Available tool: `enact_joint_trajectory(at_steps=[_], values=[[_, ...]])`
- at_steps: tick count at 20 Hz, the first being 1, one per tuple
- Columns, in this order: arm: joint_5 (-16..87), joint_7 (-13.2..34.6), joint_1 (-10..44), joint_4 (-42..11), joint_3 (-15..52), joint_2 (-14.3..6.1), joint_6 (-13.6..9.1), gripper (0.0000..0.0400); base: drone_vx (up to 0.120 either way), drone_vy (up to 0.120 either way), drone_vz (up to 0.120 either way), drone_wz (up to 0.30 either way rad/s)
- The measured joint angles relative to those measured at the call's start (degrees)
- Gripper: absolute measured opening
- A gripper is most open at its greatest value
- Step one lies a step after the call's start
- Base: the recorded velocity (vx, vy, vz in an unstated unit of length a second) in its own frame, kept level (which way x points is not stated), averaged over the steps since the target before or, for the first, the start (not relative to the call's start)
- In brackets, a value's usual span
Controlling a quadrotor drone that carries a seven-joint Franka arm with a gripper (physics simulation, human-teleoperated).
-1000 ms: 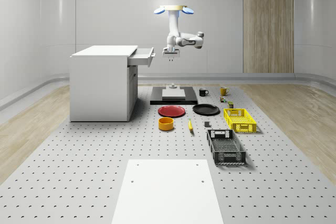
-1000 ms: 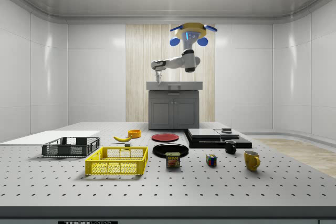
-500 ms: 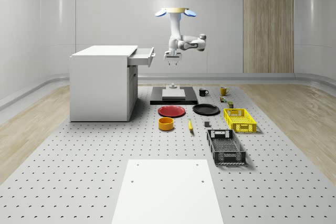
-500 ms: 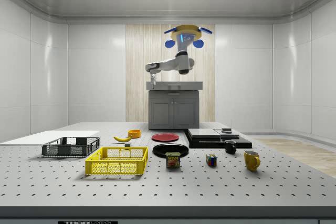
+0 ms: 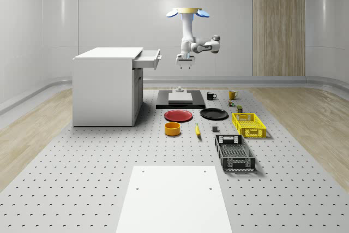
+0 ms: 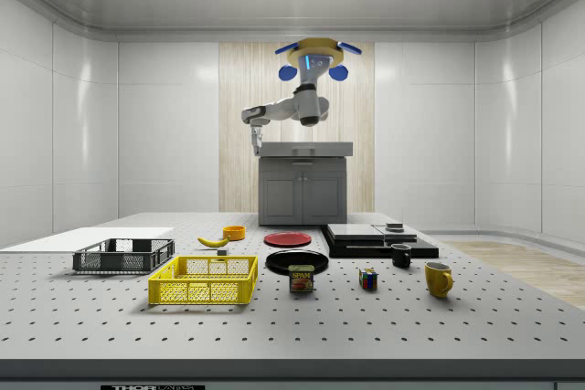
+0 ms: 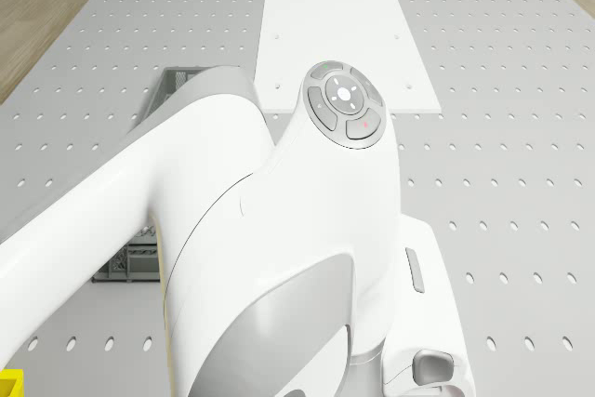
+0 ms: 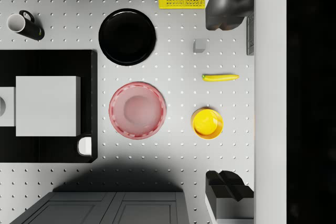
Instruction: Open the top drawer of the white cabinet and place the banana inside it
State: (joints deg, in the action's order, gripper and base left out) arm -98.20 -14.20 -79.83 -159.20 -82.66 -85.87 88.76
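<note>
Claw (image 5: 184, 67): fingers (image 8: 229, 11) spread, nothing between them, pointing down; hangs in the air beside the top drawer (image 5: 148, 58), apart from its front, level with it.

Drone (image 5: 190, 12): hovers above the desk (image 5: 82, 189), beside the white cabinet (image 5: 106, 87), on the drawer's side.

Top drawer: pulled out, so the opening step looks done.

Banana (image 8: 220, 77): lies on the desk between the orange bowl (image 8: 207, 123) and the black crate (image 5: 234, 153), well apart from the cabinet; not yet picked up.

Judgement: the spread, downward claw suits a descent onto the banana.

Change: one second ago claw and drone stood nearer the drawer; both have drawn away from the cabinet. Drawer and banana are unmoved.
</note>
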Motion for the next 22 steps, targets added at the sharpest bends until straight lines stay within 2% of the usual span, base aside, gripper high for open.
enact_joint_trajectory(at_steps=[15,19,22], values=[[0.8,-0.2,-0.2,0.0,-0.1,-1.9,1.7,0.0400,0.120,0.120,0.000,0.000],[0.9,-0.2,-0.3,0.1,-0.1,-2.3,2.1,0.0400,0.120,0.000,0.000,0.000],[1.0,-0.3,-0.3,0.1,-0.1,-2.6,2.4,0.0400,0.120,0.000,-0.107,0.000]])
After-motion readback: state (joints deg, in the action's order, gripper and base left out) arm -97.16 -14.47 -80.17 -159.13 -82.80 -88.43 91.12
